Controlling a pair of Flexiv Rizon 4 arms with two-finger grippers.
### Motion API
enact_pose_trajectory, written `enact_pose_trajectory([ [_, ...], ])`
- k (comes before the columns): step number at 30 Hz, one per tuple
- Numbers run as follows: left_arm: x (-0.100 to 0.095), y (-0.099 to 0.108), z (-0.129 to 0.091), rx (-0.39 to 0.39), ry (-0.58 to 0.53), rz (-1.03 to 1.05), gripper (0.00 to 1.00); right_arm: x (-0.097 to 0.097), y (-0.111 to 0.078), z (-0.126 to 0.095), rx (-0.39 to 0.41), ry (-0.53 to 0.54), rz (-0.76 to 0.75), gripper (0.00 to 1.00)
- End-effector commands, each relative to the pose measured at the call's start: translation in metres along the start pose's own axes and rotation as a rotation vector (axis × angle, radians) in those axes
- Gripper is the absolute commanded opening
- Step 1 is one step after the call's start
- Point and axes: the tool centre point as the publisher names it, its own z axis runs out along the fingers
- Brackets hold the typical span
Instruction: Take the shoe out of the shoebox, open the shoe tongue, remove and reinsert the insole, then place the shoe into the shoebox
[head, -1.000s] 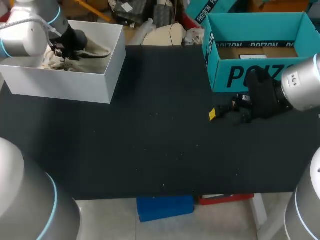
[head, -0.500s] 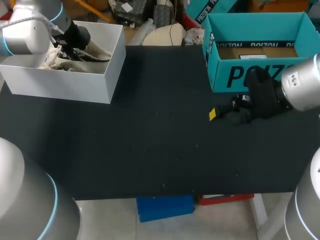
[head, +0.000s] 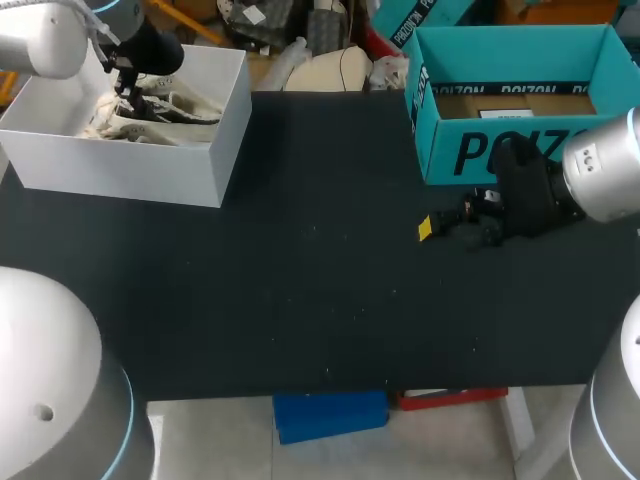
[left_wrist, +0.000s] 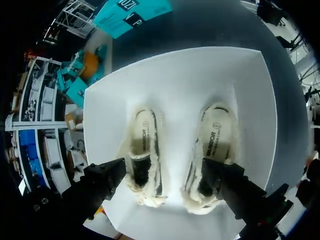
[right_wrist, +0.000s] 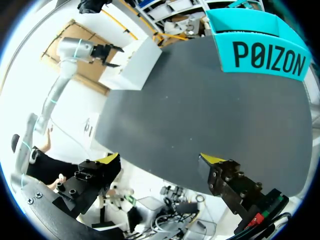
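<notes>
A white shoebox (head: 130, 175) stands at the table's far left corner with two cream, fleece-lined shoes (head: 150, 110) lying in it. In the left wrist view both shoes lie side by side on the box floor, one (left_wrist: 145, 150) by each finger, the other (left_wrist: 212, 145) to its side. My left gripper (left_wrist: 165, 180) hangs open above them, holding nothing; in the head view it (head: 133, 88) is over the box's back part. My right gripper (head: 440, 230) is open and empty above the table at the right, in front of the teal box.
An open teal cardboard box (head: 500, 150) stands at the far right, also seen ahead of the right gripper (right_wrist: 160, 160) as the teal box (right_wrist: 265, 50). The black tabletop (head: 320, 280) stretches between the two boxes.
My left gripper has opened from shut and risen a little out of the white box, leaving the shoe inside. The right arm has not moved.
</notes>
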Motion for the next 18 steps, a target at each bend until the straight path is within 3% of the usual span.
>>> enact_pose_trajectory([
  [1,0.026,-0.017,-0.094,-0.006,0.019,-0.055,1.00,0.001,0.000,0.000,0.001,-0.002,0.000,1.00],
  [10,0.073,-0.045,-0.151,0.011,0.049,-0.187,1.00,0.001,0.000,0.000,0.001,-0.002,0.000,1.00],
  [14,0.092,-0.055,-0.157,0.065,0.083,-0.213,1.00,0.001,0.000,0.000,0.001,-0.002,0.000,1.00],
  [16,0.102,-0.060,-0.156,0.091,0.107,-0.222,1.00,-0.006,0.004,-0.009,0.098,-0.078,-0.054,1.00],
  [18,0.110,-0.063,-0.153,0.096,0.120,-0.232,1.00,-0.010,0.013,-0.019,0.122,-0.119,-0.074,1.00],
])
